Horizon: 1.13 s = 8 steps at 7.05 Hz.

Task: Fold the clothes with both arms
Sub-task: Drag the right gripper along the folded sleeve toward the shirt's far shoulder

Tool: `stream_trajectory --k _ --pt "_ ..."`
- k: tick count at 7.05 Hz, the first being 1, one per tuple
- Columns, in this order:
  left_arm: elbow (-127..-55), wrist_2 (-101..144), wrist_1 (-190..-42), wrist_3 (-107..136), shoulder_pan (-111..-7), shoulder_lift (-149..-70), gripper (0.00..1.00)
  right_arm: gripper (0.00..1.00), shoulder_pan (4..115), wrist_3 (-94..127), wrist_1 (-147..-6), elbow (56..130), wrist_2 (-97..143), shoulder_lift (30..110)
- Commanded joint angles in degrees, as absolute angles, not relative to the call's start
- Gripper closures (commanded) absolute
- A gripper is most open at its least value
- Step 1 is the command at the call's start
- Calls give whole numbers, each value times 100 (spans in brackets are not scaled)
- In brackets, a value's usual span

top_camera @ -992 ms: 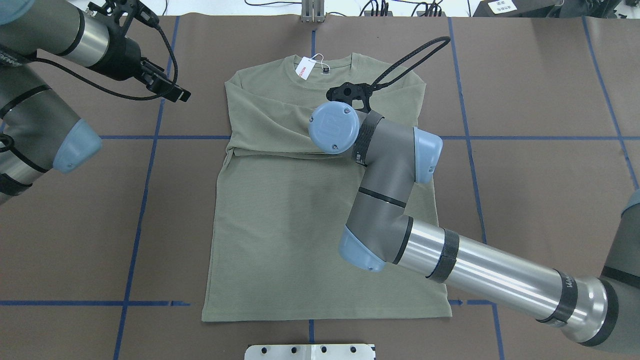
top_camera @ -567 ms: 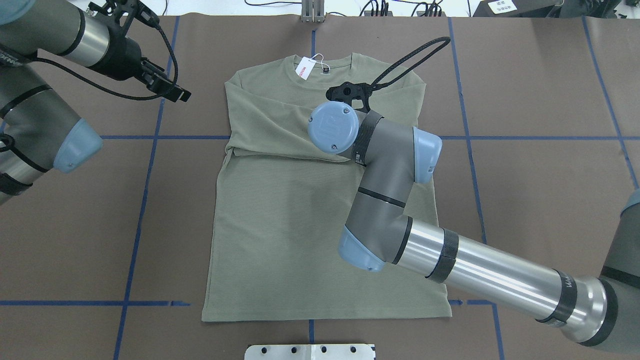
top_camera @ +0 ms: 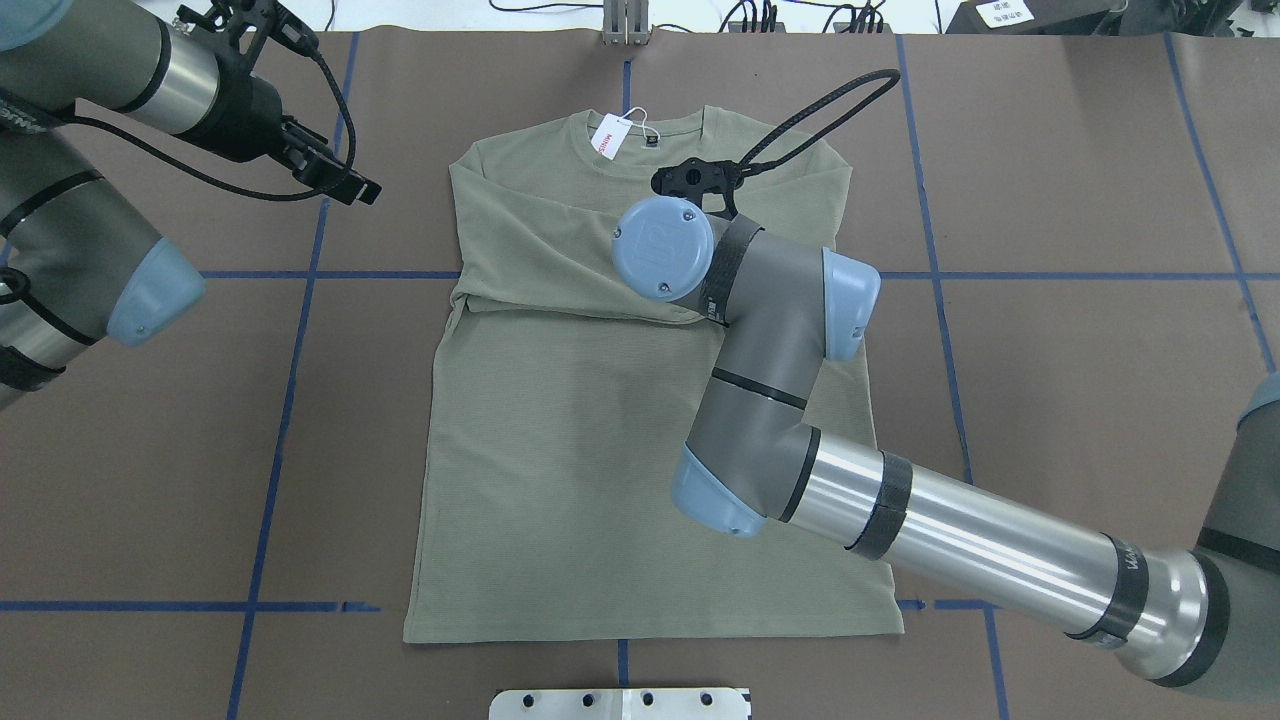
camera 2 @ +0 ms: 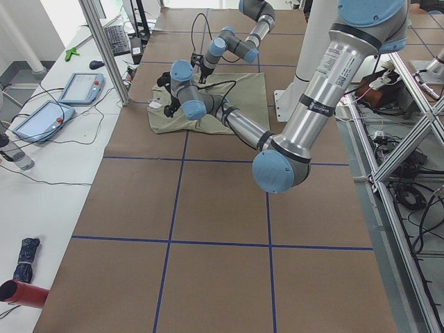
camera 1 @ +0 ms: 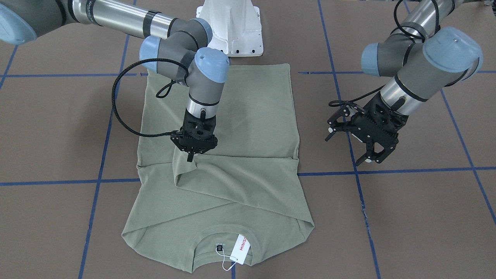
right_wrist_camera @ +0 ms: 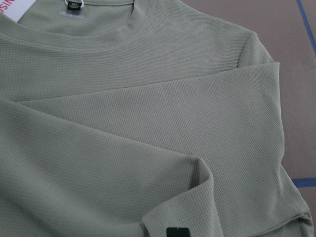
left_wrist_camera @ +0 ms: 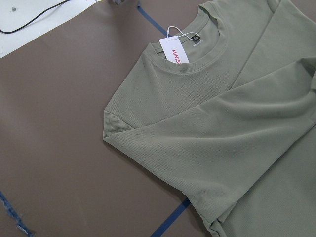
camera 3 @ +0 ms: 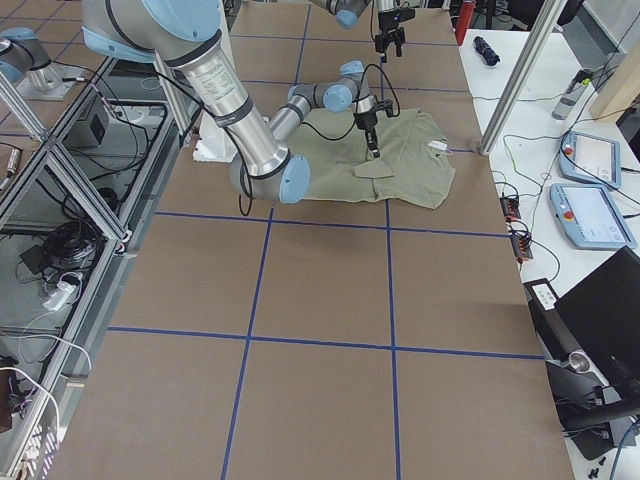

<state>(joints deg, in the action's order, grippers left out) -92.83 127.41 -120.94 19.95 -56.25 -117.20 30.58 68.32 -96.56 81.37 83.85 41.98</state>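
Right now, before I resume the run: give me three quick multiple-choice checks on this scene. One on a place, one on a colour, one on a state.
1. Where is the left gripper?
A. On the collar
B. Over bare table, beside the shirt
C. On the hem

2. What colour is the lettering on the tag?
A. Red
B. Blue
C. Black

3. What is the right gripper doing?
A. Open over the table
B. Out of sight
C. Shut on a sleeve cuff

Answers:
1 B: the front view shows it clear of the fabric, above brown table.
2 A: the letters on the white tag are red.
3 C: its fingers meet at the cuff, which the right wrist view shows curled up.
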Motion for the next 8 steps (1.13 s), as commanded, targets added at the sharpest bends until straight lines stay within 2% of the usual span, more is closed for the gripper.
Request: stream_trajectory --k 1,3,5,6,7,8 --pt "-9273 12735 -12094 1995 -5625 -11725 0 51 3111 6961 -9659 7395 8385 3737" --pt "-9255 12744 -12129 1995 -5616 -11716 0 50 3103 6595 -9519 7146 8376 3727" --pt "-9246 12735 -12129 1995 -5616 -11707 0 57 3067 6312 -9536 7066 8367 3727" --pt "-9229 12735 -12129 1995 -5616 -11716 0 67 3067 6215 -9554 7075 8358 3735" --pt "-9220 12735 -12129 1986 -5616 -11716 0 91 3067 6188 -9562 7084 8367 3727" --pt "-9220 12744 -12129 1986 -5616 -11716 0 100 3067 6179 -9571 7136 8367 3735"
